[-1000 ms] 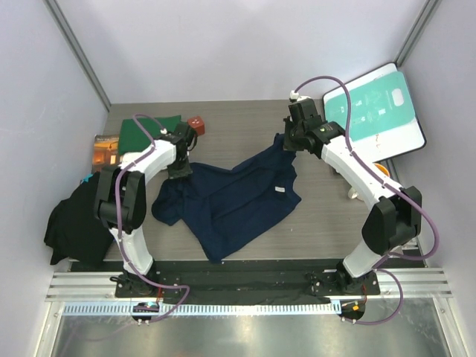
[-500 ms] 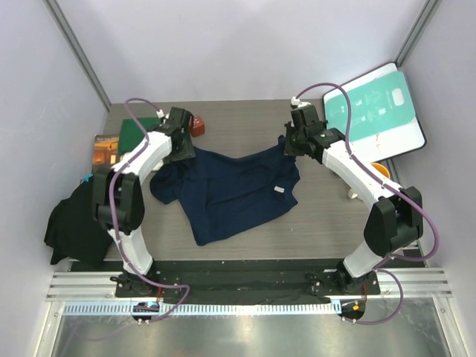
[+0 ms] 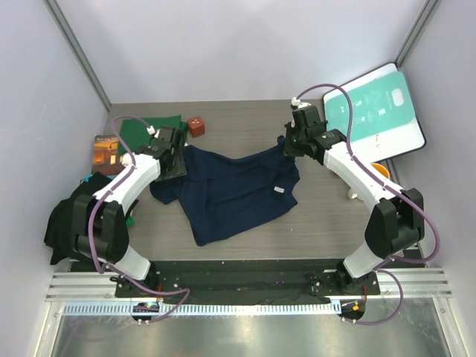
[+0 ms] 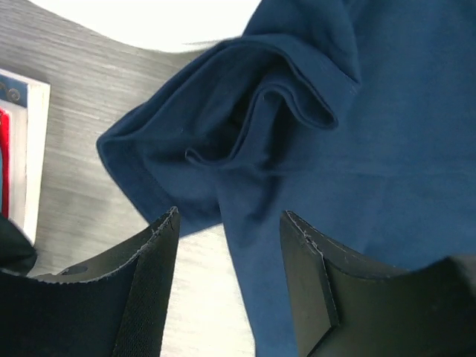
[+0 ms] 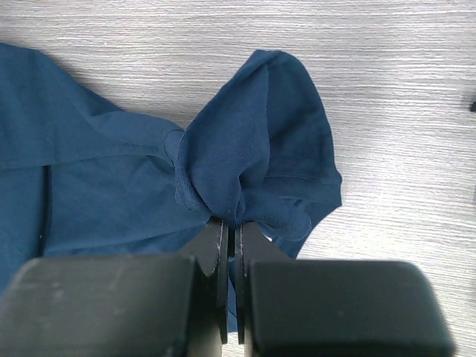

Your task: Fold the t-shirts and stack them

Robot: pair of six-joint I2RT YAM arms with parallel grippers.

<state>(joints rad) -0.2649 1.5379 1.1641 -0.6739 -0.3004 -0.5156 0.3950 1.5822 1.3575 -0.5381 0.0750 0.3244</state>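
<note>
The navy t-shirt (image 3: 230,190) lies spread and rumpled on the table's middle. My left gripper (image 3: 175,159) hovers open over its left sleeve (image 4: 171,149). In the left wrist view the fingertips (image 4: 167,223) stand apart above the navy cloth (image 4: 349,149), gripping nothing. My right gripper (image 3: 288,145) is shut on the bunched right sleeve (image 5: 256,156) and holds it pinched at the jaw tips (image 5: 232,223). A dark green t-shirt (image 3: 145,128) lies flat at the far left, partly behind my left arm.
A teal-and-white board (image 3: 379,111) leans at the far right. A brown-orange book (image 3: 106,147) sits at the far left and a small red block (image 3: 196,125) at the back, left of the middle. A black cloth heap (image 3: 71,219) hangs off the left edge. An orange thing (image 3: 381,169) lies by my right arm.
My left gripper carried the shirt's left side toward the far edge, then opened and let it drop, drawing back to the left. The right gripper kept its hold and barely moved.
</note>
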